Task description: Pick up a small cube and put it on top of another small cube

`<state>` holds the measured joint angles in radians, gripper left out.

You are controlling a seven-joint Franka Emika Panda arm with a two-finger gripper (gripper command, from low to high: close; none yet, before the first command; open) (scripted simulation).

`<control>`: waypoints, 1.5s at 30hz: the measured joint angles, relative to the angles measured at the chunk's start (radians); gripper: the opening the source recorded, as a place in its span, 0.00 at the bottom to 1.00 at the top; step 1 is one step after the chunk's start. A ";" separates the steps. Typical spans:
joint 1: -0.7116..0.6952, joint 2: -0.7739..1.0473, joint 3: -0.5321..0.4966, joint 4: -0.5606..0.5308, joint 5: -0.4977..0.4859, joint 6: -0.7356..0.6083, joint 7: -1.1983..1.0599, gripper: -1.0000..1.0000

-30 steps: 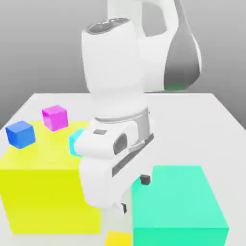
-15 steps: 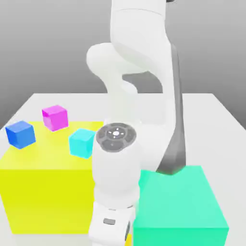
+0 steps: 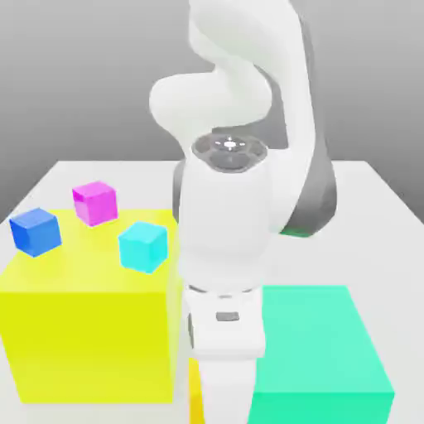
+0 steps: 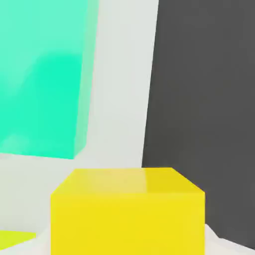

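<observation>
The small yellow cube sits close up in the hand view, right between the jaws. In the exterior view only a thin strip of the small yellow cube peeks out beside my hand, in the gap between the two big blocks. My gripper points down near the front edge and is shut on this cube. The small magenta-pink cube rests far back on the exterior view's left, well away from the hand.
A huge yellow block stands left of the hand and a big green block right of it, also seen as the green block. A blue cube and a cyan cube lie near the magenta one. The white table ends at a dark drop.
The open fingers came down over the small yellow cube and shut on it. Since half a second ago the hand and wrist have risen.
</observation>
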<state>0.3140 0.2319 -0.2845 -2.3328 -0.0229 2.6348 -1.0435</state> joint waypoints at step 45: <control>-0.423 -0.995 -0.214 -0.438 -0.365 -0.593 -1.197 1.00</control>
<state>-0.1088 -0.7627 -0.4987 -2.7712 -0.3877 2.0420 -2.2404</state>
